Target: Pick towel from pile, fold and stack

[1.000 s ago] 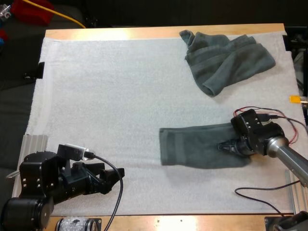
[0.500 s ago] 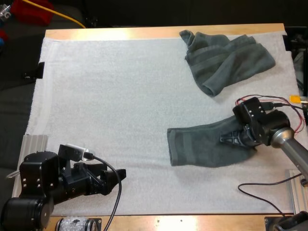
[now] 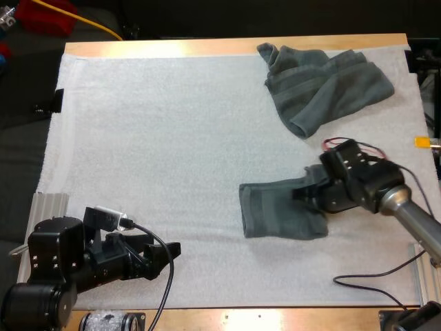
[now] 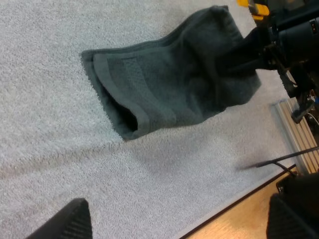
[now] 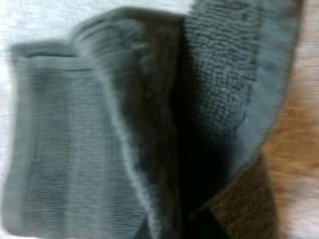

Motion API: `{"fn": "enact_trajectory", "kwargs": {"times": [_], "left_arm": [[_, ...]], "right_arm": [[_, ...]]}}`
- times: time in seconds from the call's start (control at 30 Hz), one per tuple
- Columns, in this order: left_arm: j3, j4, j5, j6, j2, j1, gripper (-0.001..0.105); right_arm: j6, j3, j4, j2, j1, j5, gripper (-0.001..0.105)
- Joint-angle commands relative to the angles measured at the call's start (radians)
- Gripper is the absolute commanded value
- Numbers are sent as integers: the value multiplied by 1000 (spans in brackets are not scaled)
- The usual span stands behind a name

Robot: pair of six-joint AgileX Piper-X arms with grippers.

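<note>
Right gripper [image 3: 308, 195]: closed on the raised edge of the dark grey-green cloth towel [image 3: 272, 210].
Left gripper [image 3: 171, 249]: wide open, empty.
Crumpled grey-green towel [image 3: 324, 83]: far right of the worktop.

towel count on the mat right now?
2. A crumpled towel at the far right side of the mat; a half-folded towel nearer, its raised edge held by the right gripper. The crumpled heap could hide another.

right gripper [image 3: 308, 195] moved left over mat [image 3: 172, 138], carrying towel [image 3: 272, 210] right end up and over its middle. towel now shorter, doubled. left edge shifted slightly right.
</note>
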Motion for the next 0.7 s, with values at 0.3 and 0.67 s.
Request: {"fn": "enact_trajectory", "kwargs": {"times": [0.3,0.67], "left_arm": [[-8,2,15,-5,-4,-1,69],[-8,2,15,-5,-4,-1,69]], "right_arm": [[130,-7,-154,109,123,-70,1],[207,-7,-281,209,144,-147,1]]}}
